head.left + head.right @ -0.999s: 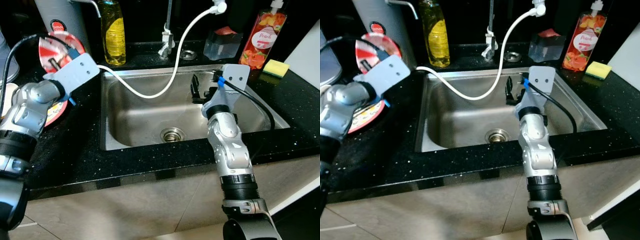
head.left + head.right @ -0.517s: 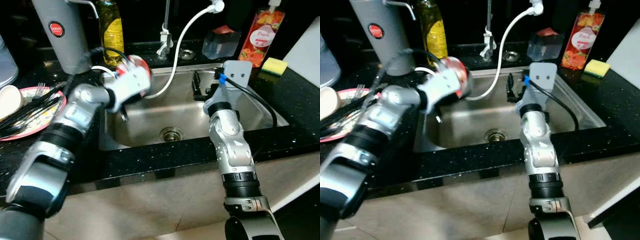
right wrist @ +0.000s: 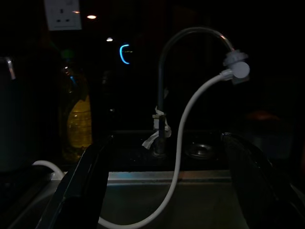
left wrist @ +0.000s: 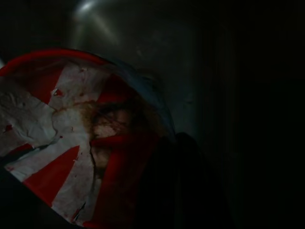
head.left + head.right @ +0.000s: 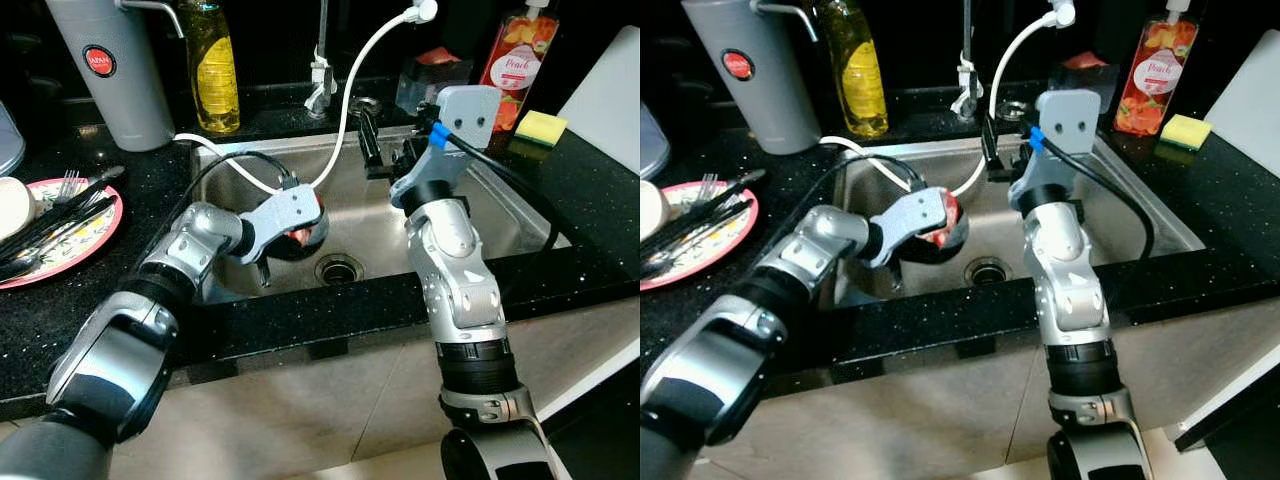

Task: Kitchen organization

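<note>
- Red and white plate (image 5: pixel 305 222) is inside the sink (image 5: pixel 500 200), near the drain (image 5: pixel 338 268), tilted up on edge; its dirty face looks up toward the left gripper, and brown smears show on it in the left wrist view.
- Left gripper (image 5: pixel 290 235) is clamped on the plate; the fingers are mostly hidden behind the wrist plate, so the exact grip point is unclear.
- Left arm reaches from the counter edge down into the basin, forearm angled toward the drain.
- Right gripper (image 5: pixel 385 150) hangs over the back right part of the sink, fingers spread apart and holding nothing, pointing at the tap (image 3: pixel 164 95).
- Right arm stands nearly upright from the counter's front edge, elbow bent.
- White hose (image 5: pixel 350 90) runs from the tap head down into the basin and out toward the left.
- Black speckled counter (image 5: pixel 120 300) surrounds the steel sink.
- On the left counter, a pink plate (image 5: pixel 60 245) holds dark cutlery.
- Along the back: grey jug (image 5: pixel 110 75), yellow soap bottle (image 5: pixel 215 65), red soap bottle (image 5: pixel 520 55), yellow sponge (image 5: pixel 541 127).
</note>
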Controlling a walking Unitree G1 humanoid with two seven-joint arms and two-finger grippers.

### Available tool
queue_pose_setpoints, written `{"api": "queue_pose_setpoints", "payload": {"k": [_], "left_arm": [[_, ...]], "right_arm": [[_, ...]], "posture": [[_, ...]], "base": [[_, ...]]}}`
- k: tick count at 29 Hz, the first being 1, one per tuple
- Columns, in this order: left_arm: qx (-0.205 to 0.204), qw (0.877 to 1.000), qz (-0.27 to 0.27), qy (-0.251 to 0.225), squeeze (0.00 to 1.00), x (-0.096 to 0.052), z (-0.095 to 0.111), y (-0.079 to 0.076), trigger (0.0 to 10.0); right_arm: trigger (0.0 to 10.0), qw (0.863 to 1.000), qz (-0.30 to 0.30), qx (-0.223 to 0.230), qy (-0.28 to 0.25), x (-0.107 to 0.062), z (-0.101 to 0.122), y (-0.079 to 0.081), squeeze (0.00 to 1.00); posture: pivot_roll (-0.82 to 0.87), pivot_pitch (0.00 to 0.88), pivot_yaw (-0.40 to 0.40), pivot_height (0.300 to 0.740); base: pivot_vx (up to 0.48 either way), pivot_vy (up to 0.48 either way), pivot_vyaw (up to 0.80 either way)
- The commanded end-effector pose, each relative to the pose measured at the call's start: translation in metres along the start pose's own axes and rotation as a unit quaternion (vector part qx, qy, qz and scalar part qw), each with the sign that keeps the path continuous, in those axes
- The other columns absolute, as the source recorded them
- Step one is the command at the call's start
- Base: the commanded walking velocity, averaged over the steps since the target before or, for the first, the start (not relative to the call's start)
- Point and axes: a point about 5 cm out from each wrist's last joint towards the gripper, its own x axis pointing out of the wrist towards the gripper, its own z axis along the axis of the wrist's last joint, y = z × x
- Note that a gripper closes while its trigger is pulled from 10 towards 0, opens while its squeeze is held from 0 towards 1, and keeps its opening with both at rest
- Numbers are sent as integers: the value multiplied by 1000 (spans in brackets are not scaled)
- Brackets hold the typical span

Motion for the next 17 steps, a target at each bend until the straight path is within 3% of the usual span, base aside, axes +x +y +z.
{"api": "queue_pose_setpoints", "payload": {"k": [1,6,7,8,14,15,17], "left_arm": [[21,1000,-6,3,0,-6,-1,0,10000],[20,1000,5,-18,12,-12,-2,-3,10000],[0,999,25,-38,557,-15,1,0,10000],[-19,997,43,-54,1000,-18,4,3,10000],[-59,991,92,-74,1000,-27,6,10,10000],[-66,988,112,-88,0,-32,11,11,10000],[-67,986,120,-95,0,-34,13,12,10000]], "right_arm": [[10000,1000,23,-19,-8,0,3,7,0],[10000,998,54,-30,-1,-3,0,18,0],[10000,998,58,-32,2,-4,-1,20,0],[10000,998,61,-33,3,-5,-1,21,0],[10000,998,59,-31,6,-6,-2,20,0],[10000,998,58,-32,6,-6,-2,18,0],[10000,998,57,-33,6,-6,-2,18,0]], "posture": [[32,0,36,740],[42,0,31,740],[42,0,33,740],[43,0,33,740],[42,0,30,740],[43,0,31,740],[43,0,31,740]], "base": [[0,0,0],[0,0,0],[0,0,0],[0,0,0],[0,0,0],[0,0,0],[0,0,0]]}}
